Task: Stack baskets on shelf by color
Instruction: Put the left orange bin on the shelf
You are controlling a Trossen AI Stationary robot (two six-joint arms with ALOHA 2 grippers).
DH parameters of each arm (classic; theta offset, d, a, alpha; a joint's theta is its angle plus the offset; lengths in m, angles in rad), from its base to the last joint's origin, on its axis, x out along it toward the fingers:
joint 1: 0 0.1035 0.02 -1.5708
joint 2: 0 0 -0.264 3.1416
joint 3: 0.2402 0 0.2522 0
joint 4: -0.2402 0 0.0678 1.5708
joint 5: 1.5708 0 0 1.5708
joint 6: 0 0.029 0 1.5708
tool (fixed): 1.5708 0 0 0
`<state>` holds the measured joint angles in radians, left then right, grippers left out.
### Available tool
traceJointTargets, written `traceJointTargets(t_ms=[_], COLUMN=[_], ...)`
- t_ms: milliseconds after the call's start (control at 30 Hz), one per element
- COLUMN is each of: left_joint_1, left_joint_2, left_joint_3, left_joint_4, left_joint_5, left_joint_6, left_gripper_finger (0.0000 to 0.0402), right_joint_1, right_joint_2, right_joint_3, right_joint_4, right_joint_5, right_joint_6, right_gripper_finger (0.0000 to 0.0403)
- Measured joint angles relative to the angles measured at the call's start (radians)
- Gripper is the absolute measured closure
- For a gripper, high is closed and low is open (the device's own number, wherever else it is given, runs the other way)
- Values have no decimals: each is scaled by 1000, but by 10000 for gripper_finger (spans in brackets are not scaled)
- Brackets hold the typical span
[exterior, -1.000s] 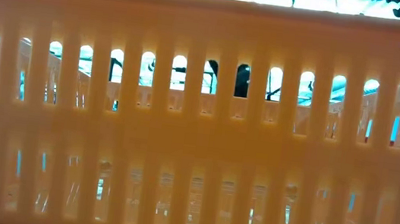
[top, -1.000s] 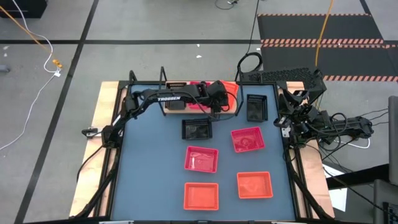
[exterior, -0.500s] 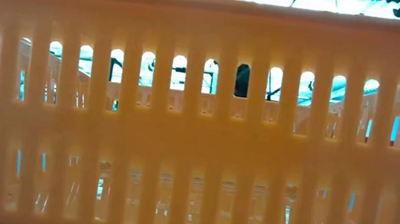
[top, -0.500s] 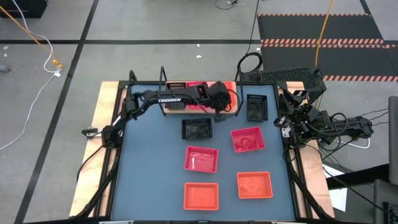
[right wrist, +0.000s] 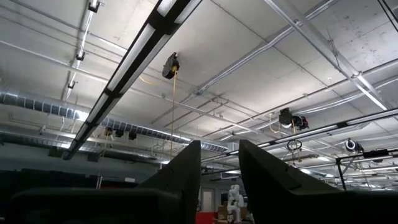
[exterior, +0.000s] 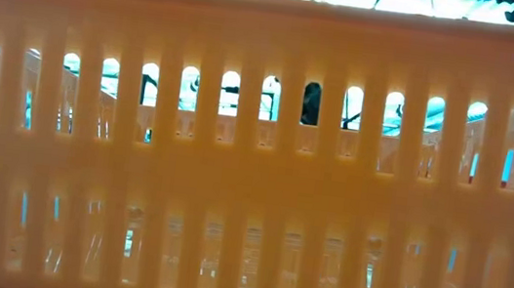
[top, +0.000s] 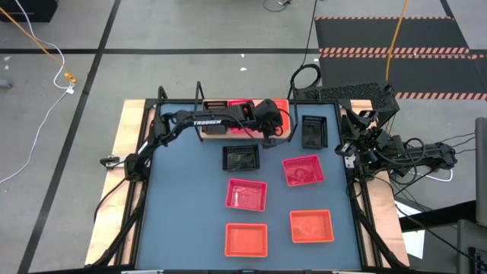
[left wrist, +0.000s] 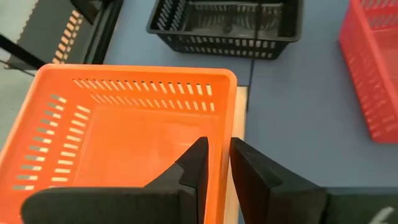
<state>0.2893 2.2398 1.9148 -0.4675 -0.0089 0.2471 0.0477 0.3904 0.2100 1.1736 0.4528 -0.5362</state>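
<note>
While its fingers pinch one wall, the left gripper [left wrist: 214,163] holds an orange-red basket [left wrist: 118,130] on the shelf [top: 214,134]. The right gripper [right wrist: 219,163], narrowly parted and empty, points at the ceiling.

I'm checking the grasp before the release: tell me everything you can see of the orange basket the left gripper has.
The orange basket is a shallow rectangular plastic tray with slotted walls, a smooth floor and rounded corners, sitting upright and empty. The left gripper straddles one side wall, one finger inside and one outside, closed on the rim. It is at the right end of the wooden shelf, whose edge shows just beside it. A black basket stands apart on the blue table beyond.
</note>
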Motion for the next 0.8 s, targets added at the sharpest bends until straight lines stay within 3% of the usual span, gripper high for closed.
traceJointTargets(t_ms=[567,800], left_joint_1=[13,8], left_joint_2=[-14,-77], left_joint_3=[0,2], left_joint_4=[-12,-26], left_joint_5=[-5,-73], left_joint_6=[-39,16], left_gripper_finger=[330,330], right_joint_1=[0,0], right_joint_2=[0,0], right_joint_3=[0,0], right_joint_4=[0,-4], right_joint_5=[0,0], right_joint_6=[-4,-7], right_gripper_finger=[298,298])
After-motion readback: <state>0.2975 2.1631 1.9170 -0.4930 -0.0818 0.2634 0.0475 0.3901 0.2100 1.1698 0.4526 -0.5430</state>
